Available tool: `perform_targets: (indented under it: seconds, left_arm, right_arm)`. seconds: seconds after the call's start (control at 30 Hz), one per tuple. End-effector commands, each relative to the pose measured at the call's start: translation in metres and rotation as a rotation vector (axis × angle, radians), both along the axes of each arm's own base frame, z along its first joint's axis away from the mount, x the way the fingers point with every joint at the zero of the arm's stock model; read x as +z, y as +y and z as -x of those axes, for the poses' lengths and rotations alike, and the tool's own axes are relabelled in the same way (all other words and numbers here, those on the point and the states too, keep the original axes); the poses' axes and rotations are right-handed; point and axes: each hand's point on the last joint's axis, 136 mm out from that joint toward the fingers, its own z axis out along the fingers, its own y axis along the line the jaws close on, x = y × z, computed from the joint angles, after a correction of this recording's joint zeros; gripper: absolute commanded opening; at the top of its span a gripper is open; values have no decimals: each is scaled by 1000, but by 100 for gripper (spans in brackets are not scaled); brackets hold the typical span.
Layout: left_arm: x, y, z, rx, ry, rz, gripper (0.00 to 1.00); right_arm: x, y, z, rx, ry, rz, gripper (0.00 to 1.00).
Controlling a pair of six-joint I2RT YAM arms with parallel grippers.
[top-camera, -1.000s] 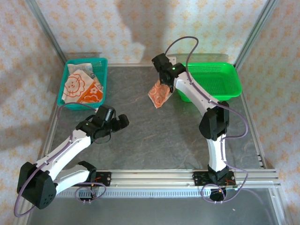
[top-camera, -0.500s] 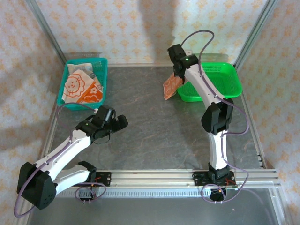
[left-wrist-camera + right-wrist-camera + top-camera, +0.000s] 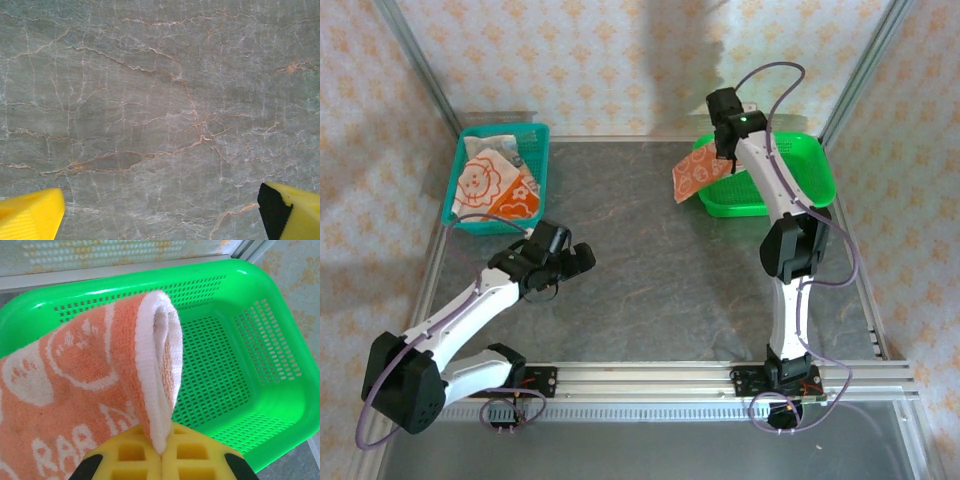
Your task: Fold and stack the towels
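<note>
A bright green mesh basket (image 3: 225,365) sits just under and beyond the right claw (image 3: 162,450), with many small holes in its walls and floor. The grey table (image 3: 160,100), a stone with thin pale and rusty veins, lies directly below the left claw (image 3: 160,215). A teal mesh basket (image 3: 538,165) stands farther out than this claw, to its left. Behind both claws is wallpaper (image 3: 620,60) with small yellow flowers, and nearer than them a metal rail (image 3: 660,372).

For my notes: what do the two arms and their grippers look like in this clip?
Both the left arm and the right arm have white links, black joints and black bases, each trailed by a thin purple cable. The left gripper and the right gripper have blocky yellow fingers; the right's show a moulded grid.
</note>
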Motion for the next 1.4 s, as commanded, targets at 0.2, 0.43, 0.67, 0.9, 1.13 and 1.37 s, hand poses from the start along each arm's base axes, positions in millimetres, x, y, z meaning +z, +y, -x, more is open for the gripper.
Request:
perform_targets:
  seconds: [0.2, 0.43, 0.67, 0.9, 1.13, 1.37]
  left_arm:
    - [7, 5, -5, 1, -18, -33, 100]
    - [9, 7, -3, 5, -18, -39, 100]
    - [10, 11, -1, 19, -25, -43, 100]
    - [12, 16, 2, 36, -25, -56, 100]
    - [12, 20, 8, 52, -24, -61, 100]
    - [12, 24, 13, 61, -21, -66, 100]
  right_arm:
    - [-13, -41, -4, -65, 41, 71, 0]
    - [-38, -55, -12, -78, 83, 102, 0]
    - [-64, -61, -22, -87, 118, 114, 0]
    - [-90, -66, -29, -96, 151, 125, 0]
    - [-114, -90, -31, -142, 190, 132, 0]
    - [-119, -112, -31, -188, 197, 163, 0]
